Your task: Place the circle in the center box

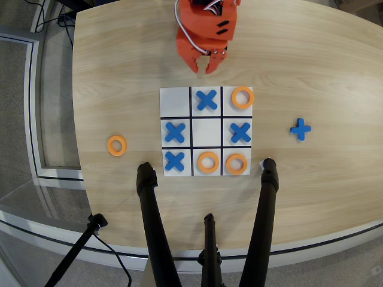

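Note:
A loose orange circle (116, 145) lies flat on the wooden table, left of the white 3x3 board (175, 101). The center box (207, 132) holds nothing. Three more orange rings sit in board cells: top right (242, 97), bottom middle (207, 162) and bottom right (236, 163). Blue X pieces fill the top middle (206, 100), middle left (174, 132), middle right (240, 132) and bottom left (174, 161) cells. My orange gripper (202, 69) hangs above the table just beyond the board's top edge, fingers slightly apart and holding nothing, far from the loose circle.
A spare blue X (300, 128) lies on the table right of the board. Three black tripod legs (152, 221) reach over the table's near edge below the board. The table's left edge (76, 119) runs close to the loose circle.

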Available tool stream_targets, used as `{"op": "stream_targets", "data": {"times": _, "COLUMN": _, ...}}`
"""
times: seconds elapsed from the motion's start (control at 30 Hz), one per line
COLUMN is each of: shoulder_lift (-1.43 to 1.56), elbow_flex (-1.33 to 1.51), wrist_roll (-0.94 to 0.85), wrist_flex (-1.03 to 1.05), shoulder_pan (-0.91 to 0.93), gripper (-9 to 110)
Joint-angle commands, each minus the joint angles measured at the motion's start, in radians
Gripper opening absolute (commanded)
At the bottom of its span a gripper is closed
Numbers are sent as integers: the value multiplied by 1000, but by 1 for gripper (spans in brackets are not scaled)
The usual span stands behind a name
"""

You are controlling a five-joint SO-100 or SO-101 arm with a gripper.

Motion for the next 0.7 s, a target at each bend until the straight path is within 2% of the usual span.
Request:
{"op": "stream_targets", "data": {"times": 0.0, "shoulder_lift": -153, "elbow_flex": -175, "wrist_roll": 5, "wrist_flex": -8, "shoulder_pan": 52, "gripper": 14}}
{"op": "stream_targets", "data": {"times": 0.23, "shoulder_lift": -459, "elbow_flex": -448, "wrist_roll": 3, "wrist_flex": -49, "shoulder_pan": 166, "gripper": 14}}
{"op": "stream_targets", "data": {"times": 0.3, "shoulder_lift": -543, "elbow_flex": -514, "wrist_roll": 5, "wrist_flex": -84, "shoulder_pan": 196, "gripper": 18}}
{"op": "stream_targets", "data": {"times": 0.67, "shoulder_lift": -962, "elbow_flex": -956, "wrist_roll": 25, "wrist_flex": -156, "shoulder_pan": 348, "gripper": 19}}
